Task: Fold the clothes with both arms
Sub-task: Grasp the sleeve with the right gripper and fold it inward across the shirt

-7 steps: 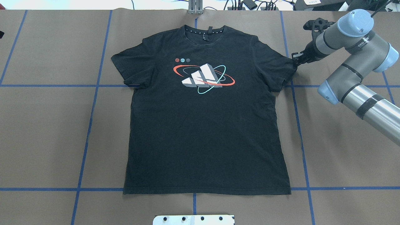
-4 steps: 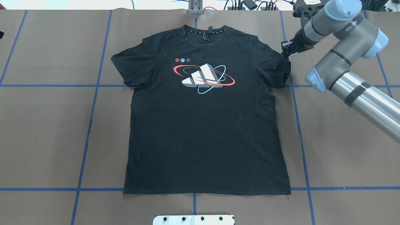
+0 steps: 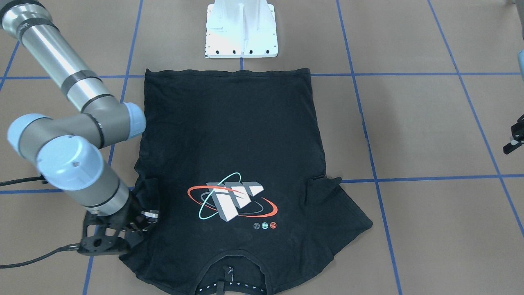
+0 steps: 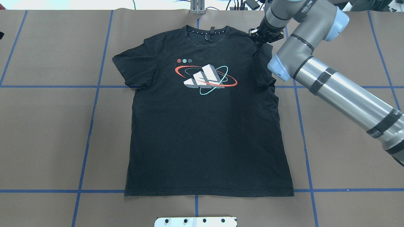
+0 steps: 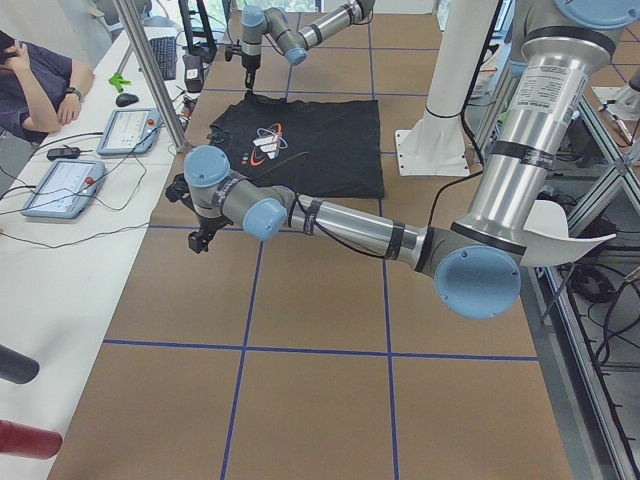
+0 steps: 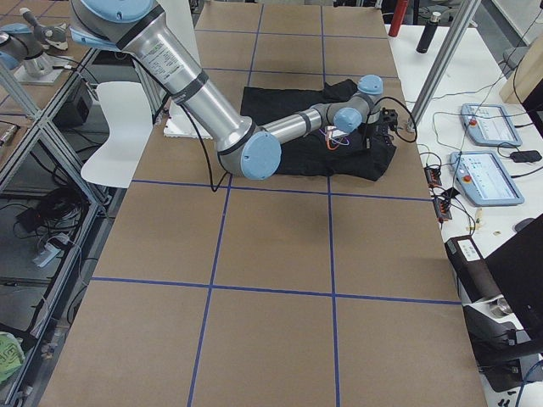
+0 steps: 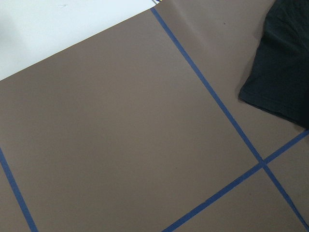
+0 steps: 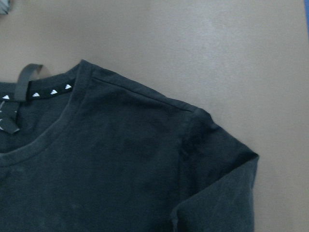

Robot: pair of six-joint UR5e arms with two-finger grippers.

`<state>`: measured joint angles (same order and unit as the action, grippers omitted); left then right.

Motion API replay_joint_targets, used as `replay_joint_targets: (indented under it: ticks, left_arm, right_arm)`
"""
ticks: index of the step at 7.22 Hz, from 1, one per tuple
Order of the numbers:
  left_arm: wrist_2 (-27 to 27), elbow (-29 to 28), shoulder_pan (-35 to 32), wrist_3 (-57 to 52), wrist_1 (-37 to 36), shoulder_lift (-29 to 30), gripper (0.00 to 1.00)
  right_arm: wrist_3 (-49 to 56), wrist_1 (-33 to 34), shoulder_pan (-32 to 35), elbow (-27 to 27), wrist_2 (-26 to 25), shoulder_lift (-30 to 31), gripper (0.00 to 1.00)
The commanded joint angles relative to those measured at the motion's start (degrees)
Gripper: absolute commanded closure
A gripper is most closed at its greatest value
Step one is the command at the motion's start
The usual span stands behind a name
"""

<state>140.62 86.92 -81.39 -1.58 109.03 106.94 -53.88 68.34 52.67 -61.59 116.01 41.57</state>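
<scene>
The black T-shirt [image 4: 205, 132] lies flat and print up on the brown table, collar toward the far edge. My right gripper [image 4: 262, 37] hovers over the shirt's right shoulder, shut on the right sleeve [image 4: 263, 63], which hangs from it, drawn inward over the shirt body. In the front-facing view the same gripper [image 3: 141, 219] sits at the bunched sleeve [image 3: 143, 192]. The right wrist view shows the collar and shoulder [image 8: 120, 169], without fingers. My left gripper [image 3: 513, 143] hangs well off to the shirt's left, over bare table; whether it is open or shut is unclear. The other sleeve [image 4: 129, 69] lies spread out.
The white pedestal base [image 3: 241, 30] stands just behind the shirt's hem. Blue tape lines [image 4: 88, 126] grid the table. A side bench with tablets [image 5: 125, 130], cables and a seated person [image 5: 35, 80] runs along the far edge.
The right gripper has travelled left and toward the collar, dragging the right sleeve from its spread position inward over the shoulder. The rest of the shirt has not moved.
</scene>
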Motion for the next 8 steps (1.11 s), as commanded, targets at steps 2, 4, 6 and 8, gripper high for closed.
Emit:
replay_joint_targets:
  ticks: [2,4,6,8]
  left_arm:
    - [0.0,-0.5,0.1,0.0,0.0,-0.1,0.0]
    - [0.0,-0.7,0.1,0.0,0.7,-0.1,0.0]
    - [0.0,-1.0,0.0,0.0,0.7,-0.1,0.0]
    - [0.0,-1.2,0.1,-0.1,0.7,-0.1,0.0]
  right_arm:
    - [-3.2,0.0,-5.3,4.7,-5.3,-5.6,1.0]
    - [-3.2,0.0,-5.6,4.9,-5.5,-6.1,1.0]
    - [-4.4,0.0,-5.6,6.2,-5.8,-8.0,1.0]
    - [-4.6,0.0,-5.8,8.4,-6.5,-9.4,1.0]
